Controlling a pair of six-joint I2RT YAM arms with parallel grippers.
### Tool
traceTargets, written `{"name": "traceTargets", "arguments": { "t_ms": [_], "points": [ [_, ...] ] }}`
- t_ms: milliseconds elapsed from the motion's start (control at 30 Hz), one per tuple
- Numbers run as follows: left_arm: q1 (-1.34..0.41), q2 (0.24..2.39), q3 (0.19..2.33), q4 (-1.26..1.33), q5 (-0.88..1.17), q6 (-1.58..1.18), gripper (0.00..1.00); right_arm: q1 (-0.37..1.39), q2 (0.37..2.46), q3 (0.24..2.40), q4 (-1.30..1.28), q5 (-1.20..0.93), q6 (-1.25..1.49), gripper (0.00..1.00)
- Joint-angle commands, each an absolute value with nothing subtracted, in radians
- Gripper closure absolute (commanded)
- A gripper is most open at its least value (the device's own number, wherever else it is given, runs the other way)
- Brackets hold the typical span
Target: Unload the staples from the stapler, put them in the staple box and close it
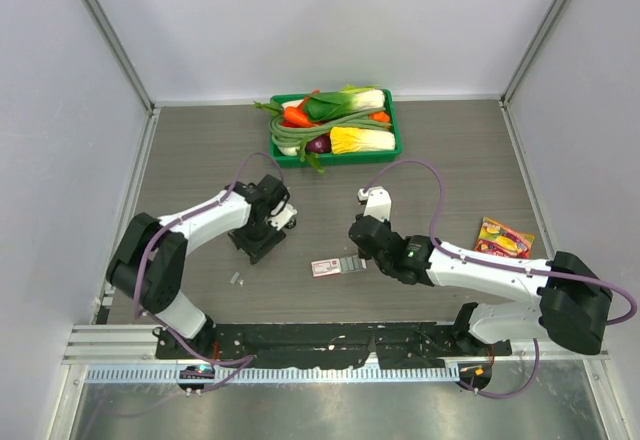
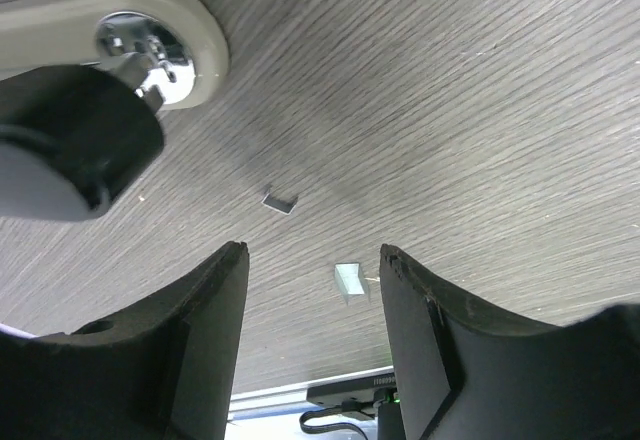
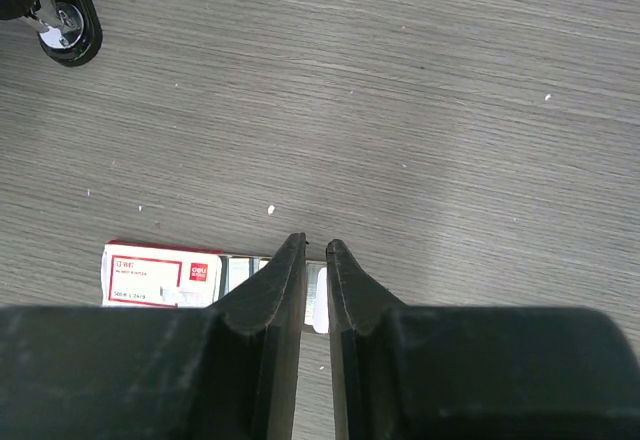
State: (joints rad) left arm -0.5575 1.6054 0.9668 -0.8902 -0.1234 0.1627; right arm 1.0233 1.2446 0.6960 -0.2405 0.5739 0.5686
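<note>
Pincer (R) (image 3: 315,249) over staple box (image 3: 158,278), inner tray (image 3: 238,274) part out.

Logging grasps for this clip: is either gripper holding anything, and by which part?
Left gripper: nothing, jaws open above loose staples. Right gripper: jaws almost closed by the staple box; a hold cannot be told.

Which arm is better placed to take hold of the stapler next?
Left. The left gripper hangs open beside the stapler, loose staples on the table under it. The right gripper sits over the staple box, farther off, jaws nearly closed.
</note>
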Motion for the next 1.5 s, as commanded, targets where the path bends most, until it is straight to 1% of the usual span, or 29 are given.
{"name": "traceTargets", "arguments": {
  "t_ms": [0,367,533,800,833,900,933,1033,1133,1267,1333,1400,1467],
  "points": [
    [-0.539,1.545,0.977,-0.868,-0.109,0.153,0.41,1.020,1.203,0.716,-0.236,0.597,0.558,0.80],
    [-0.514,1.559,0.917,-0.893,-0.101,0.209,0.41,1.019,1.189,0.715,-0.256,0.617,0.558,0.80],
    [-0.514,1.563,0.936,-0.916,-0.101,0.210,0.40,1.019,1.212,0.735,-0.255,0.611,0.555,0.80],
    [-0.514,1.583,0.879,-0.900,-0.097,0.221,0.41,1.020,1.195,0.726,-0.259,0.621,0.557,0.80],
    [-0.515,1.589,0.877,-0.905,-0.092,0.224,0.42,1.020,1.195,0.727,-0.264,0.621,0.558,0.80],
    [-0.514,1.594,0.871,-0.907,-0.075,0.232,0.50,1.020,1.192,0.732,-0.262,0.624,0.555,0.80],
    [-0.515,1.603,0.870,-0.907,-0.072,0.233,0.55,1.020,1.193,0.732,-0.262,0.629,0.557,0.80],
    [-0.514,1.615,0.867,-0.902,-0.060,0.238,0.62,1.019,1.197,0.736,-0.261,0.629,0.554,0.80],
    [-0.517,1.623,0.871,-0.902,-0.046,0.244,0.67,1.020,1.203,0.739,-0.259,0.627,0.552,0.80],
    [-0.515,1.589,0.884,-0.916,-0.022,0.253,0.68,1.020,1.212,0.750,-0.259,0.630,0.542,0.80],
    [-0.515,1.575,0.893,-0.928,-0.006,0.258,0.72,1.020,1.215,0.756,-0.261,0.632,0.538,0.80],
    [-0.515,1.572,0.894,-0.934,-0.006,0.261,0.73,1.020,1.215,0.764,-0.259,0.632,0.529,0.80],
    [-0.515,1.571,0.896,-0.939,0.021,0.265,0.76,1.020,1.216,0.768,-0.262,0.634,0.525,0.80]
  ]
}}
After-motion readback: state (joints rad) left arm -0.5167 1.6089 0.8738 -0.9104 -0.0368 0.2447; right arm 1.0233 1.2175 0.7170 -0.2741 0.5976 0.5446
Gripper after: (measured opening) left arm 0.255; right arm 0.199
